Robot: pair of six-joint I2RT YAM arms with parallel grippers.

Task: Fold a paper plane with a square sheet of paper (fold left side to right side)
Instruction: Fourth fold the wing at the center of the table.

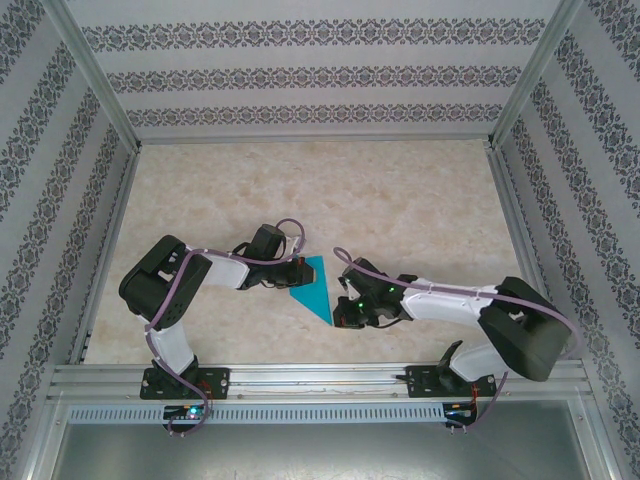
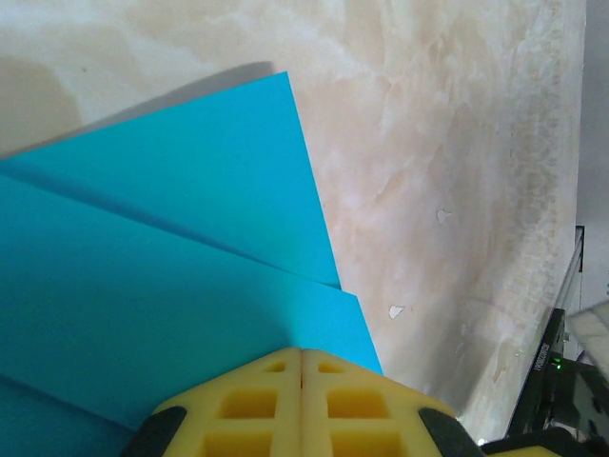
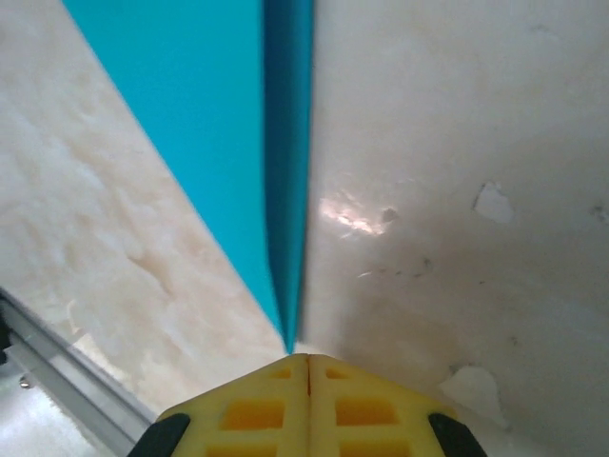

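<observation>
Turquoise-blue paper plane (image 1: 312, 290) lies flat on the beige marbled bench (image 1: 380, 195), seen from above as a narrow folded triangle. The left arm (image 1: 200, 272) reaches in from the plane's left. The left jaws are pressed together, with their yellow fingertips (image 2: 257, 409) over one corner of the plane and layered flaps (image 2: 190, 190) stacked just beyond them. The right arm (image 1: 460, 300) reaches in from the plane's right. The right jaws are also pressed together, their fingertips (image 3: 257, 411) meeting the plane's sharp tip (image 3: 288, 324); a raised fold runs straight away from them. Cannot tell whether either pair pinches the paper or only touches it.
</observation>
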